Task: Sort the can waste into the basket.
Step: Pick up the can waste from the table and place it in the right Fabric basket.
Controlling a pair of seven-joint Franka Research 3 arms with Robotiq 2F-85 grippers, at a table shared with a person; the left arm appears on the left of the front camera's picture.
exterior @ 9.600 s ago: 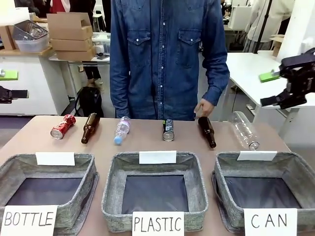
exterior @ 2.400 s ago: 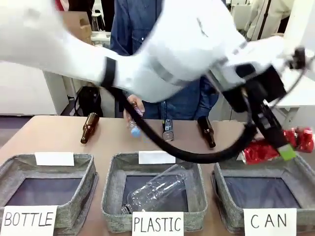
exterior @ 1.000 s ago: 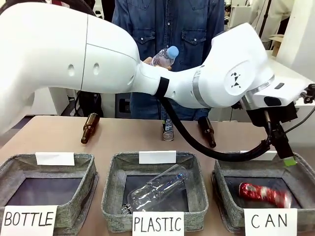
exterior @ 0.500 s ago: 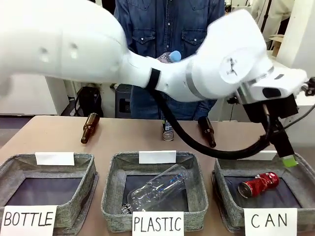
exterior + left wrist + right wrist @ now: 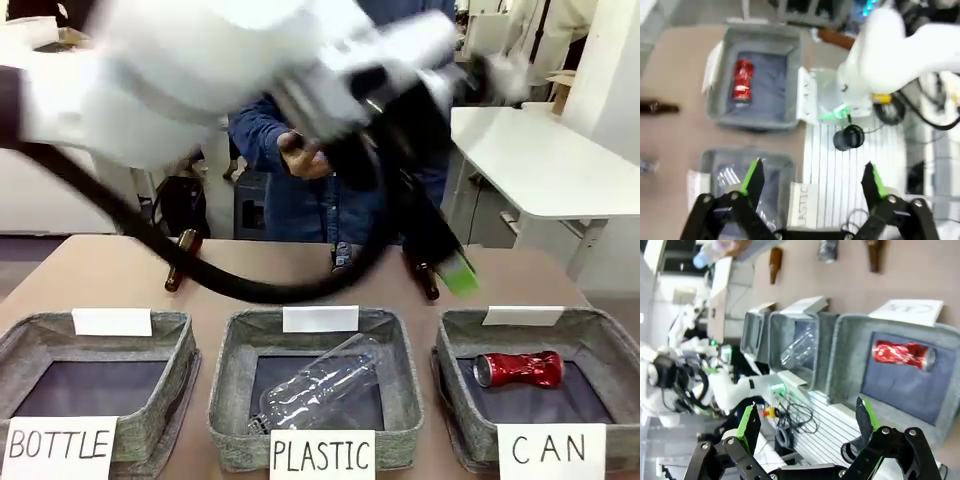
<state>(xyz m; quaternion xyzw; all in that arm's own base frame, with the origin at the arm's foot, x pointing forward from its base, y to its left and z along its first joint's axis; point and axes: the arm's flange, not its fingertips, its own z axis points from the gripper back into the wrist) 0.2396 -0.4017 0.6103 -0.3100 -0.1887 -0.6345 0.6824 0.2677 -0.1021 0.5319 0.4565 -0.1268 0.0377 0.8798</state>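
The red dented can (image 5: pixel 518 368) lies on its side inside the grey basket (image 5: pixel 606 331) signed "CAN", at the front right. The dark can (image 5: pixel 343 258) lies on the table at the far side, partly behind my left arm's cable. My left gripper (image 5: pixel 445 262), blurred with motion, hangs over the table behind the baskets. Seen from the left wrist, that gripper (image 5: pixel 812 180) is open and holds nothing, with the red can (image 5: pixel 742 86) in the basket (image 5: pixel 760 34) beyond it. My right gripper (image 5: pixel 807 422) is open off to the right, facing the red can (image 5: pixel 902 354), the basket (image 5: pixel 840 357) and the dark can (image 5: pixel 827 249).
A clear plastic bottle (image 5: pixel 320 385) lies in the middle "PLASTIC" basket (image 5: pixel 228 350); the "BOTTLE" basket (image 5: pixel 170 335) stands at the left. Two brown bottles (image 5: pixel 182 258) (image 5: pixel 426 280) lie at the far side of the table. The person's hand (image 5: pixel 300 155) is raised behind my arm.
My left arm has swung away from the "CAN" basket towards the table's middle. The red can has rolled a little and settled inside the basket.
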